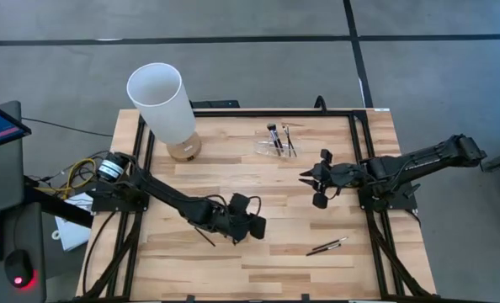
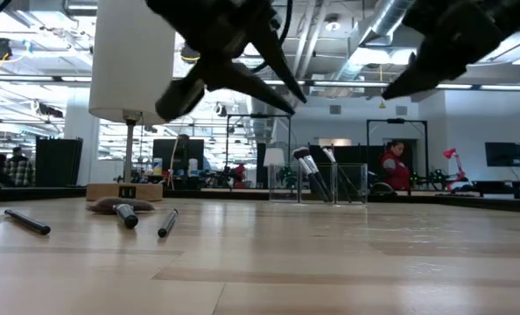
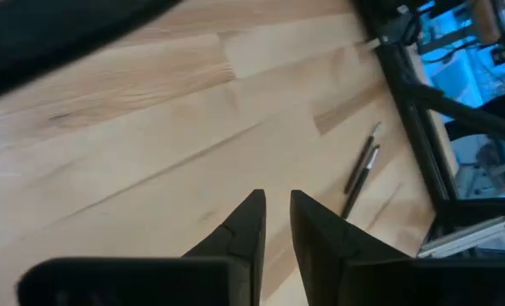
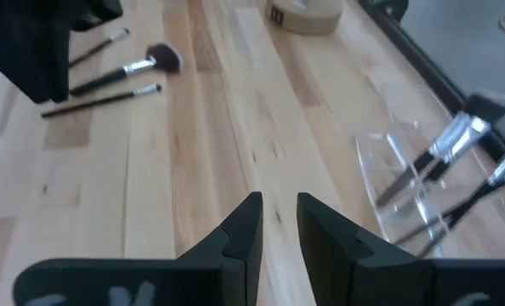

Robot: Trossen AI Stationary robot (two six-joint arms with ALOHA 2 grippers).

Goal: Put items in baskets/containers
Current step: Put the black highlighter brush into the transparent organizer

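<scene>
Tabletop [image 1: 258, 181] carrying white cylinder [image 1: 162, 101] near back-left edge; clear holder [image 1: 277, 147] sitting mid-back with some brushes [image 1: 274, 136] inside. Left end effector [image 1: 248, 225] hovering front-centre, nearly clenched, grasping nothing; right end effector [image 1: 311, 179] idling part-open, empty. Loose brushes [image 1: 327, 247] lying front-right: risking rolling off if nudged.

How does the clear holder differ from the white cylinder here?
The holder is see-through; the cylinder is opaque white. The holder is small and low; the cylinder is far taller. The holder has brushes in it; the cylinder sits on a wooden base. Both stand on the table.
</scene>
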